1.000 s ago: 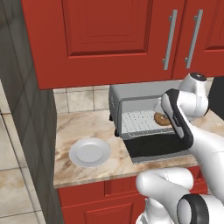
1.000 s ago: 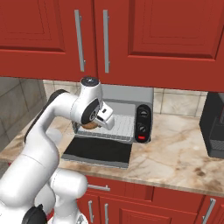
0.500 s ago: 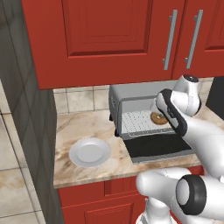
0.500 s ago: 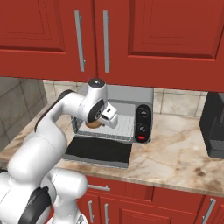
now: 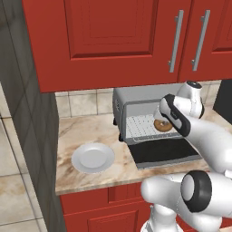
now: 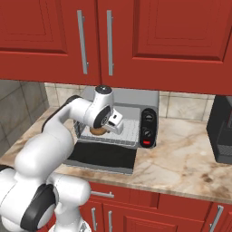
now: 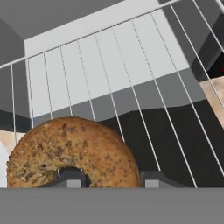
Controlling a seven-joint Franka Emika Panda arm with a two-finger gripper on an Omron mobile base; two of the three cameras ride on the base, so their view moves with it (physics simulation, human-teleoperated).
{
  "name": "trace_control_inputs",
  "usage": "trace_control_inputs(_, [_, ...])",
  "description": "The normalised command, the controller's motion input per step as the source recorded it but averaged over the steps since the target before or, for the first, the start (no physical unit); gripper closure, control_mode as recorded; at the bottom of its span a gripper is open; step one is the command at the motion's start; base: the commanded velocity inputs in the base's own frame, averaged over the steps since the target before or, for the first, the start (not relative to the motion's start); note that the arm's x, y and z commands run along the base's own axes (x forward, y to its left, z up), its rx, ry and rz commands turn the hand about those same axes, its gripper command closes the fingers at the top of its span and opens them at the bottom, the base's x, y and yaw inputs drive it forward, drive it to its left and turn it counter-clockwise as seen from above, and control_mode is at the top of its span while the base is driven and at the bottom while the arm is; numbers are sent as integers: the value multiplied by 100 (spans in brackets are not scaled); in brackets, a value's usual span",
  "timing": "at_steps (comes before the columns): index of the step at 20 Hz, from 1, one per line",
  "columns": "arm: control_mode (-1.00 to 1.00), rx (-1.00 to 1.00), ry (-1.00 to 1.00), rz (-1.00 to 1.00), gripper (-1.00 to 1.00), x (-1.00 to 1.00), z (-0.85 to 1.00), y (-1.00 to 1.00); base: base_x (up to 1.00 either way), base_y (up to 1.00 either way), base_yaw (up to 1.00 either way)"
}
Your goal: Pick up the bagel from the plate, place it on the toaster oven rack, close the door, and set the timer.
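Gripper (image 7: 107, 177) fingers (image 7: 70, 175) sit clamped on the bagel (image 7: 72, 151), one tip through its centre hole, the other at its outer edge. The rack (image 7: 131, 83) spreads just past and under the fingertips inside the open toaster oven (image 5: 136, 97), with the bagel (image 5: 162, 125) held over the rack's front part. The door (image 5: 163, 152) lies folded down flat below the fingers, and the plate (image 5: 93, 157) sits bare on the counter (image 5: 81, 131), well off to the fingers' left.
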Motion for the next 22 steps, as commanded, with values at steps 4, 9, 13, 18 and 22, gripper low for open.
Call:
trace_control_inputs(4, [-100, 0, 0, 5, 100, 2, -4, 0, 0, 0, 0])
trace_control_inputs(9, [-100, 0, 0, 4, -100, 1, -4, 0, 0, 0, 0])
trace_control_inputs(13, [-100, 0, 0, 2, -100, 1, -4, 0, 0, 0, 0])
trace_control_inputs(18, [-100, 0, 0, 0, -100, 12, -1, 1, 0, 0, 0])
trace_control_inputs(22, [-100, 0, 0, 0, -100, 4, 0, 0, 0, 0, 0])
